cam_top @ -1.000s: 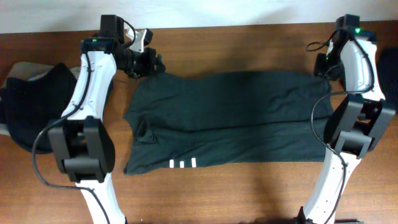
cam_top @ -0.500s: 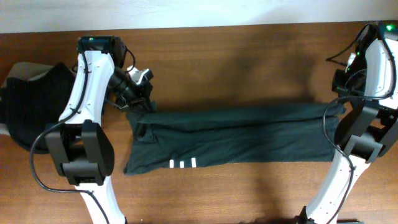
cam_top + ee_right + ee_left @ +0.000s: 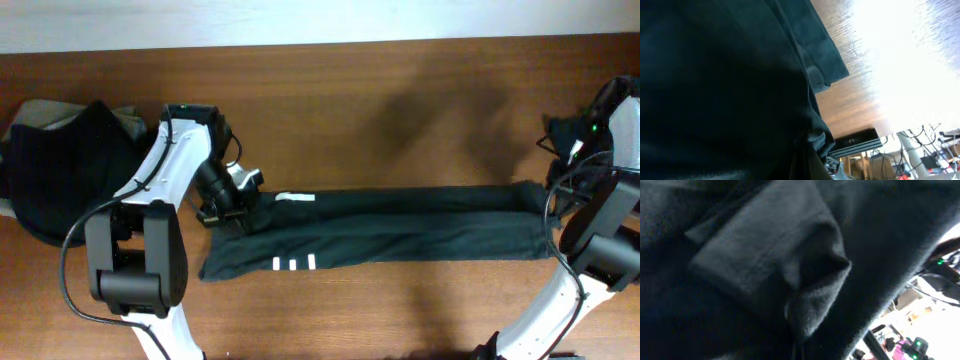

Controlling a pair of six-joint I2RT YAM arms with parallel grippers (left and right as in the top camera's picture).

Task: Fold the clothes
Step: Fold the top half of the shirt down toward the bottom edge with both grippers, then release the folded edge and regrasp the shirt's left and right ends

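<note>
A dark-green T-shirt (image 3: 390, 228) lies across the table as a long narrow band, its far half folded toward the near edge. Three small white hem marks (image 3: 293, 263) show at its lower left. My left gripper (image 3: 235, 205) is shut on the shirt's left upper edge, low over the fabric. My right gripper (image 3: 553, 192) is shut on the shirt's right upper edge. Both wrist views are partly filled with dark fabric (image 3: 765, 270) (image 3: 725, 90), fingers hidden. A pile of black clothes (image 3: 55, 160) lies at the far left.
Bare wooden table (image 3: 400, 110) stretches behind the shirt and in front of it (image 3: 380, 310). The white wall edge runs along the back. The arm bases stand at the near left (image 3: 140, 280) and near right (image 3: 590, 250).
Both grippers have pulled the shirt's far edge toward the near side, folding the spread shirt into a narrow band. Both arms moved nearer.
</note>
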